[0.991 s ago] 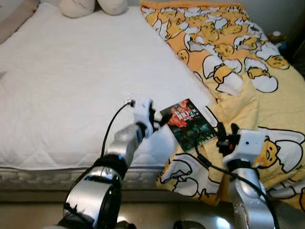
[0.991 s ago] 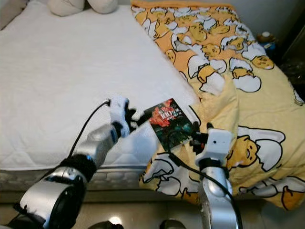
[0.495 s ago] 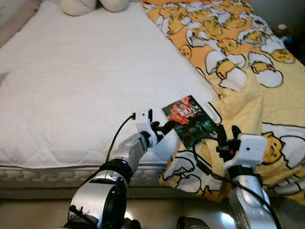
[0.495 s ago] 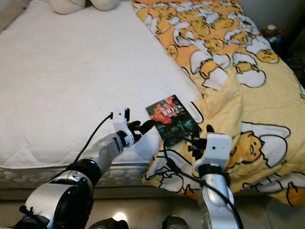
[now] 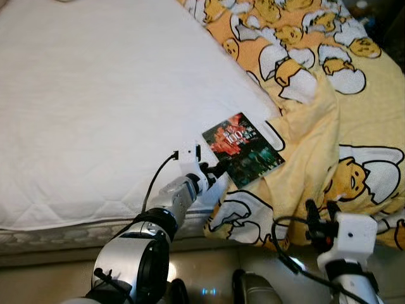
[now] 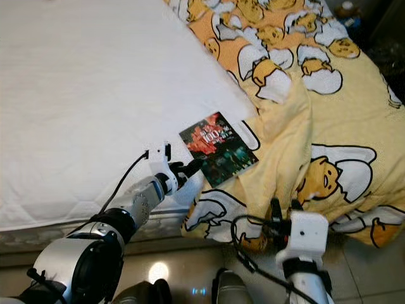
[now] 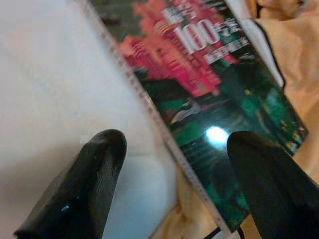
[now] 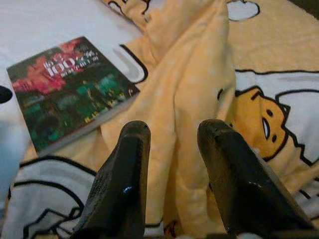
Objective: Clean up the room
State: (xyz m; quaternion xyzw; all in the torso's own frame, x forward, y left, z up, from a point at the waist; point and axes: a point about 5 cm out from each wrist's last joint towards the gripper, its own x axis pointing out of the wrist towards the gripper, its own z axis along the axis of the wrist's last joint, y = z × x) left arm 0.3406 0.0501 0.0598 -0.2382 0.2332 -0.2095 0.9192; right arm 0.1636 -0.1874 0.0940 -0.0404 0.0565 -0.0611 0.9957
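A book with a red and green cover lies at the bed's near edge, half on the white mattress and half on the yellow egg-print blanket. My left gripper is open at the book's near left edge; in the left wrist view the gripper has one finger over the mattress and one over the cover. My right gripper is open above the bed's near edge, pointing at the blanket folds, with the book some way ahead of it.
The blanket hangs over the mattress side down toward the shiny tiled floor. A dark object stands beyond the bed at the far right.
The camera has tilted down. My right gripper has drawn back from the book's near corner and sunk a little. My left gripper stays at the book's left edge.
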